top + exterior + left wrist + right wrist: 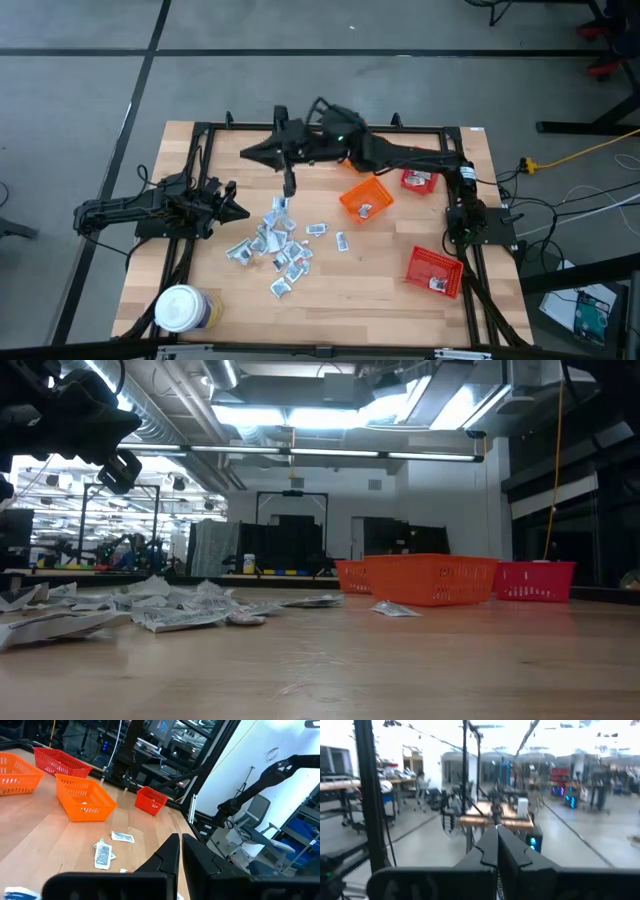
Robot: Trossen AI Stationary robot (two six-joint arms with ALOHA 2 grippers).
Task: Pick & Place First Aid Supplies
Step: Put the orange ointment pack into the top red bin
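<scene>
At the near edge of the pale wooden table point(350, 290) we see a large round jar with a white lid point(181, 308) standing by the left corner, well apart from everything else. Just beyond it, left of the table's middle, lies the heap of small flat silvery-white sachets with blue and red print point(277, 246), some overlapping, a few scattered singly toward the centre; we cannot read any print on them. A red mesh basket point(435, 271) sits near the right edge with a packet inside, and bare wood lies open between it and the heap. At the left edge our left gripper point(238, 210) hangs by the frame rail, its fingers point(172, 851) pressed nearly together with nothing between them. Farther in, an orange mesh basket point(366, 196) rests tilted right of centre, holding a sachet, and a second red mesh basket point(419, 180) lies just behind it near the far right. The right gripper point(290, 188) points down above the heap's far end, fingers point(492, 845) pressed together, holding a sachet. The black metal frame point(330, 127) borders the far edge.
</scene>
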